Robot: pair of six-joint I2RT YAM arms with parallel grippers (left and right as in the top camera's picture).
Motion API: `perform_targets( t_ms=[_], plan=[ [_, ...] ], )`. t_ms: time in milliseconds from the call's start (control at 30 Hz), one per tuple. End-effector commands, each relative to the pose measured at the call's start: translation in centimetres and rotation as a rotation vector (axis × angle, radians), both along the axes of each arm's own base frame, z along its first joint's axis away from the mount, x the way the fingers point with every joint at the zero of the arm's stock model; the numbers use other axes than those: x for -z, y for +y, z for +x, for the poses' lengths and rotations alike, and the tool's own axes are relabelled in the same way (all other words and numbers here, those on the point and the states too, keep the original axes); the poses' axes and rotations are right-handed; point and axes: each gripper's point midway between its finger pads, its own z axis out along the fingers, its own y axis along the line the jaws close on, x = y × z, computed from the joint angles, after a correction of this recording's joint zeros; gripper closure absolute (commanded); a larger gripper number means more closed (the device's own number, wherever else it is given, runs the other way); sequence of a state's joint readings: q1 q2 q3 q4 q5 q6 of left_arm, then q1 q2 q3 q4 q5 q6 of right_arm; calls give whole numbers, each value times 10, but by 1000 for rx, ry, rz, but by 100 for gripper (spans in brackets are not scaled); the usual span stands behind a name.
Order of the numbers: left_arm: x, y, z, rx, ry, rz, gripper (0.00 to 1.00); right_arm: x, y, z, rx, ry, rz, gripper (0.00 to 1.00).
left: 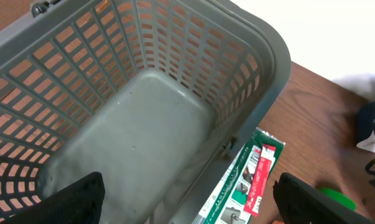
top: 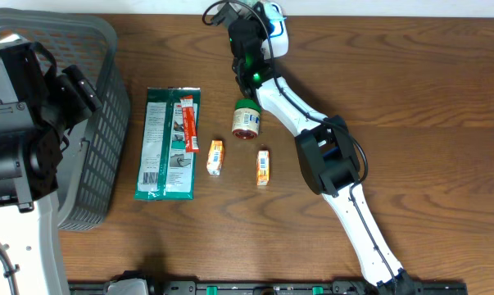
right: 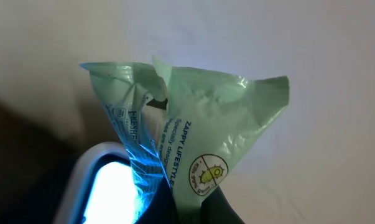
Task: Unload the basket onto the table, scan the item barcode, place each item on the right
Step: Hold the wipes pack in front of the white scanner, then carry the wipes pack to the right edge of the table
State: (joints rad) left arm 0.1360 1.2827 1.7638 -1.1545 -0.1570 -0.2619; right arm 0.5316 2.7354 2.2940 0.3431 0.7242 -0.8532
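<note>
Overhead: the right gripper (top: 247, 37) is stretched to the far edge of the table (top: 427, 98), just beside the white and blue scanner (top: 274, 23). What it holds cannot be made out from here. Nearer in lie a jar (top: 246, 119), two small orange boxes (top: 216, 157) and a flat green packet (top: 169, 143), which sits next to the grey basket (top: 107, 131).

Right wrist: a pale green pouch (right: 199, 124) stands up from between the dark fingers (right: 227, 216), which are clamped on its lower end. The scanner's glowing window is close at its lower left and throws blue light on the crumpled side.

Left wrist: the left gripper (left: 190, 196) hangs over the basket, fingers wide apart with nothing between them
</note>
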Motion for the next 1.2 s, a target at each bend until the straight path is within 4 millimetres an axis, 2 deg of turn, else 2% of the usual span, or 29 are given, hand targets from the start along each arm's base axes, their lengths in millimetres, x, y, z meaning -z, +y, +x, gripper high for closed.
perform_targets(
  t_ms=[0,133,200,267,367,467,500,600,667,767,933,1167],
  plan=[
    [-2,3,-1,-12,-5,6,12,-51,-18,-4,81,-91,93,99],
    [-2,3,-1,-12,-5,6,12,-109,-27,-17,94,-113,178,99],
    [-2,3,-1,-12,-5,6,12,-133,-33,-29,101,-81,256,99],
    [-2,3,-1,-12,-5,6,12,-148,-39,-41,107,-43,332,99],
    [-2,3,-1,-12,-5,6,12,-165,-47,-69,102,66,452,99],
    [-2,3,-1,-13,-5,6,12,-176,-56,-105,61,231,519,99],
    [-2,3,-1,-12,-5,6,12,-179,-64,-125,38,321,532,99],
    [-2,3,-1,-13,-5,6,12,-183,-87,-155,30,449,580,99],
    [-2,3,-1,-13,-5,6,12,-179,-108,-171,51,531,608,99],
    [-2,3,-1,-12,-5,6,12,-163,-147,-190,131,649,653,99],
    [-2,3,-1,-13,-5,6,12,-120,-225,-213,350,831,756,99],
    [-2,3,-1,-12,-5,6,12,-59,-305,-235,568,983,873,99]
  ],
)
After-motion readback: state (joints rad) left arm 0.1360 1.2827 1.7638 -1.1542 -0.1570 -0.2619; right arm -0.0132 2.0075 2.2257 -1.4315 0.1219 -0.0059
